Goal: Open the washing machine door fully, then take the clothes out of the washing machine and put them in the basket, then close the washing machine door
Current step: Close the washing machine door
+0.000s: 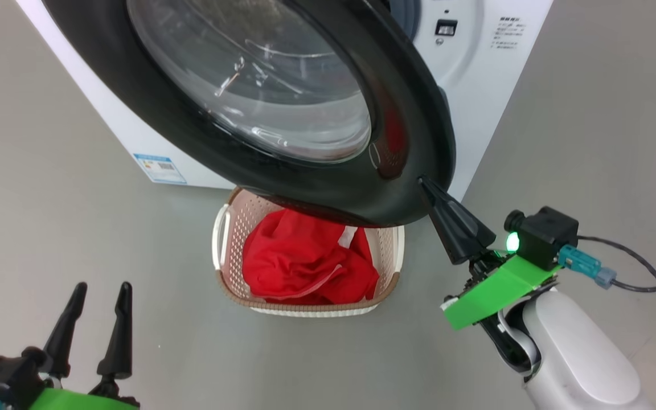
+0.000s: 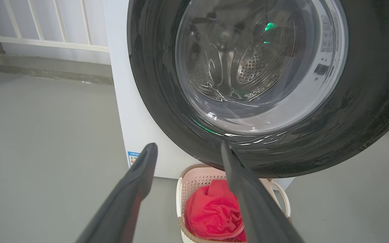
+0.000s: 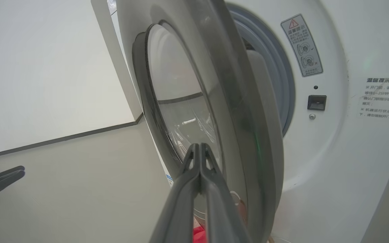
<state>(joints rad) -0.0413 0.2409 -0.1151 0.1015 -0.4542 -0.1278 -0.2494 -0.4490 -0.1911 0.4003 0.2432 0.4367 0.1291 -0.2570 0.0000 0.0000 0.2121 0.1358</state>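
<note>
Step in hand: closing the door (image 1: pixel 305 114), as I judge, because the clothes (image 1: pixel 305 262) lie already in the basket (image 1: pixel 222 239).
Right claw (image 1: pixel 427 187): fingers pressed together, holding nothing; the tip is at the door's outer rim, near its lower edge (real contact I cannot confirm).
Left claw (image 1: pixel 97 293): fingers apart, empty, low and well apart from the door.
Door: half open, hanging over the basket, in front of the washing machine (image 1: pixel 476 85).
Advice: push with the closed tip on the rim far from the hinge, following the door's arc, until the latch (image 3: pixel 316 102) catches.
</note>
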